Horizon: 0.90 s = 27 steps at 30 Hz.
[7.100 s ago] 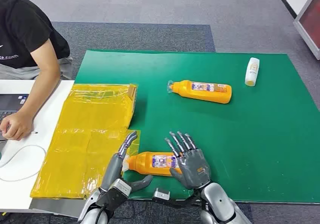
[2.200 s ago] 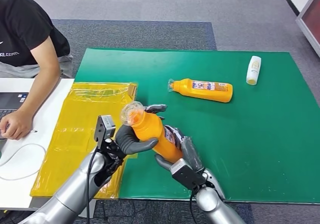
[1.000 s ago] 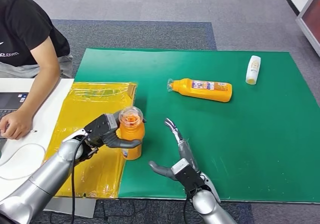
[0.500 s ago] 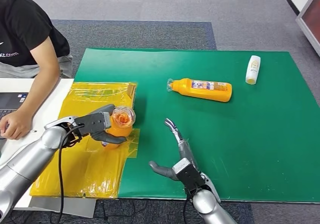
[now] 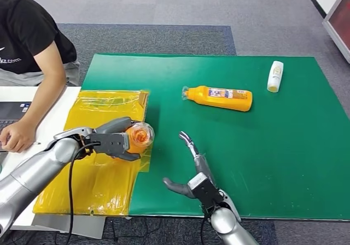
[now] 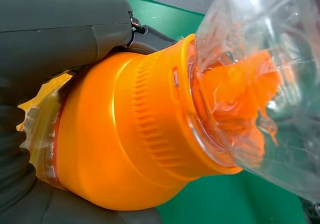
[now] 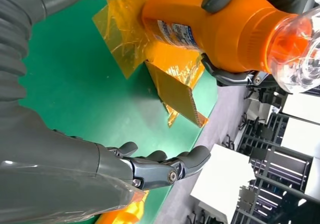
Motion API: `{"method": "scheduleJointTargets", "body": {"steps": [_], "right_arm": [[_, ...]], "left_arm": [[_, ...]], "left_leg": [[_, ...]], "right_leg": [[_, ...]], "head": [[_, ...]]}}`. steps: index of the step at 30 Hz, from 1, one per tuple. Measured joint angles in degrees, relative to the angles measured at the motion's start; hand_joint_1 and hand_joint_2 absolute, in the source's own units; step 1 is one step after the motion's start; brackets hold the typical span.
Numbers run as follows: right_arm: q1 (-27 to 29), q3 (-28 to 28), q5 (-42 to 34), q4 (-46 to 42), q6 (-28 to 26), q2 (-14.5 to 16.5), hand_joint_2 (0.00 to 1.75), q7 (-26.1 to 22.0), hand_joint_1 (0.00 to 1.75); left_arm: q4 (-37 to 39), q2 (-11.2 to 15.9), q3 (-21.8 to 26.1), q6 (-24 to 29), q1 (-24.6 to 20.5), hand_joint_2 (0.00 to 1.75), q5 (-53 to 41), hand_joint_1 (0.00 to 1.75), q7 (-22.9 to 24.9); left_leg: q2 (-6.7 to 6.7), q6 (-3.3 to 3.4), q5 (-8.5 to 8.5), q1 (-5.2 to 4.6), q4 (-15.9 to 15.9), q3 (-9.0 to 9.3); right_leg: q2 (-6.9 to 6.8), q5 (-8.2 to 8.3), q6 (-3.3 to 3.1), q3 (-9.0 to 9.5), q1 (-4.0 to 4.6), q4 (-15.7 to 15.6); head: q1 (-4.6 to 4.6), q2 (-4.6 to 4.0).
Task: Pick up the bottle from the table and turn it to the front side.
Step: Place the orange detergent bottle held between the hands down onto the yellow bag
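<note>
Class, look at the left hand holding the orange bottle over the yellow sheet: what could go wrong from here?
1. The left hand alone grips the orange bottle; the right hand is open and apart, so a slip would go uncaught.
2. The bottle hangs tilted, its clear cap jutting out; it may roll when set down.
3. The yellow sheet lies wrinkled, an uneven landing place.

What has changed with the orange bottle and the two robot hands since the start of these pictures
The near orange bottle was lifted off the green mat by both hands. The right robot hand then let go and hangs open over the mat. The left robot hand alone grips the bottle and has carried it left, over the yellow sheet. The far orange bottle, the white bottle and the person stayed put.
</note>
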Motion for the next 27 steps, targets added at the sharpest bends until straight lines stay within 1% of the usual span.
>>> {"method": "scheduleJointTargets", "body": {"steps": [4, 8, 11, 14, 19, 27], "right_arm": [[-0.01, -0.03, 0.07, 0.5, 0.07, 0.0, 1.75, 0.19, 0.0], [-0.03, -0.09, 0.11, 1.05, 0.05, 0.0, 1.75, 0.41, 0.0], [-0.07, -0.14, 0.44, 1.42, -0.13, 0.0, 1.75, 0.63, 0.0], [-0.11, -0.15, 1.17, 1.78, -0.47, 0.0, 1.75, 0.78, 0.0], [-0.15, -0.15, 1.85, 2.26, -0.67, 0.0, 1.75, 0.98, 0.0], [-1.1, 0.02, 2.11, 3.08, -0.17, 0.2, 1.75, 1.08, 0.0]], "left_arm": [[0.72, 0.75, -1.42, -1.18, -0.96, 1.75, -0.65, 1.75, -0.49], [1.48, 1.38, -2.54, -1.26, -1.46, 1.75, -0.67, 1.75, -0.99], [2.05, 1.45, -3.17, -0.51, -1.39, 1.75, -0.7, 1.75, -1.09], [2.96, 1.1, -3.33, 1.46, -0.97, 1.75, -0.6, 1.75, -1.08], [5.11, -0.87, -1.69, 5.15, 0.0, 1.75, 0.3, 1.75, -0.42], [10.44, -5.9, 2.3, 7.93, -0.06, 1.75, 0.56, 1.75, 1.4]], "left_leg": [[0.01, -0.08, 0.05, 0.01, -0.02, 0.08], [0.01, -0.19, 0.14, 0.01, -0.03, 0.14], [0.01, -0.21, 0.16, 0.02, -0.04, 0.17], [0.01, -0.23, 0.18, 0.02, -0.04, 0.2], [0.0, -0.21, 0.21, 0.02, -0.04, 0.25], [-0.05, -0.06, 0.37, 0.0, -0.04, 0.24]], "right_leg": [[0.01, 0.08, -0.12, 0.0, 0.01, 0.06], [0.01, 0.13, -0.2, 0.01, 0.01, 0.12], [0.01, 0.15, -0.23, 0.02, 0.02, 0.16], [0.01, 0.16, -0.24, 0.02, 0.02, 0.18], [0.0, 0.16, -0.23, 0.09, 0.02, 0.18], [-0.06, 0.23, -0.14, 0.17, 0.01, 0.18]], "head": [[-0.01, 0.0], [-0.01, 0.0], [-0.01, 0.0], [-0.01, 0.0], [-0.01, 0.0], [-0.01, 0.0]]}}
